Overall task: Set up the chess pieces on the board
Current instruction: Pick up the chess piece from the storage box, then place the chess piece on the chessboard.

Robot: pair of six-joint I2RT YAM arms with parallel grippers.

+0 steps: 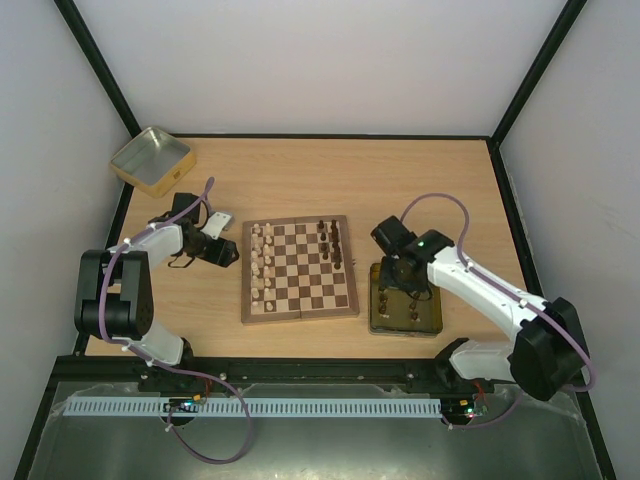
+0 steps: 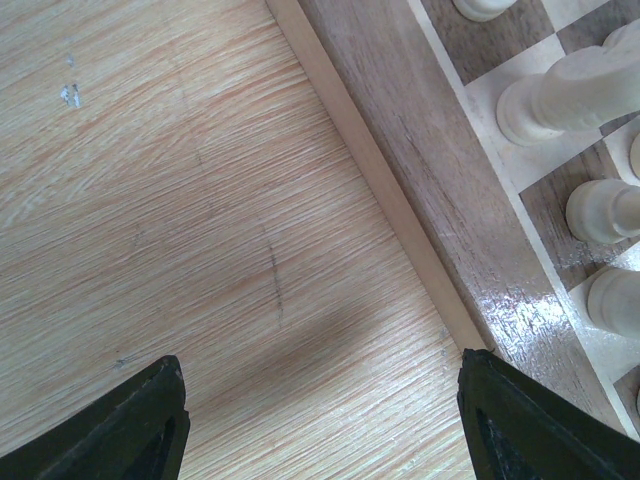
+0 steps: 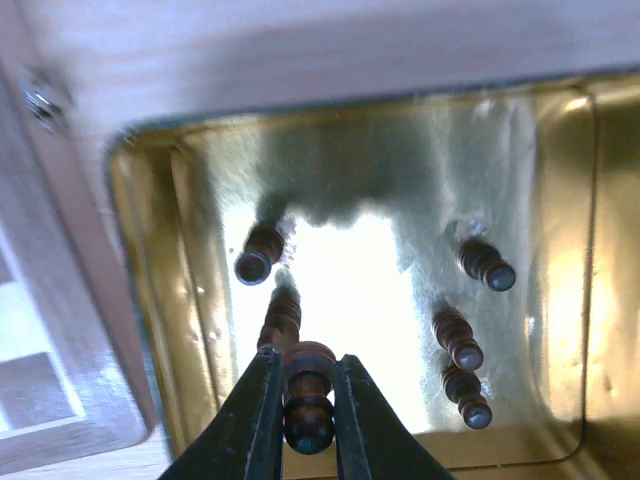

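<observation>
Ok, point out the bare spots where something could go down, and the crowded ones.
Free: the wide table strip between the board and the far edge, right of the far-left tin; also the board's middle squares. Crowded: the board's left columns with pale pieces, and the right tin, holding dark pieces and the right gripper.

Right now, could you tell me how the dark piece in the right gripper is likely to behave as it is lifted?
Probably stiff and light: the dark piece looks like small turned wood. Its rounded, glossy profile might slip or swivel between the narrow fingers of the right gripper. Released, it may tip, being tall and slim.
</observation>
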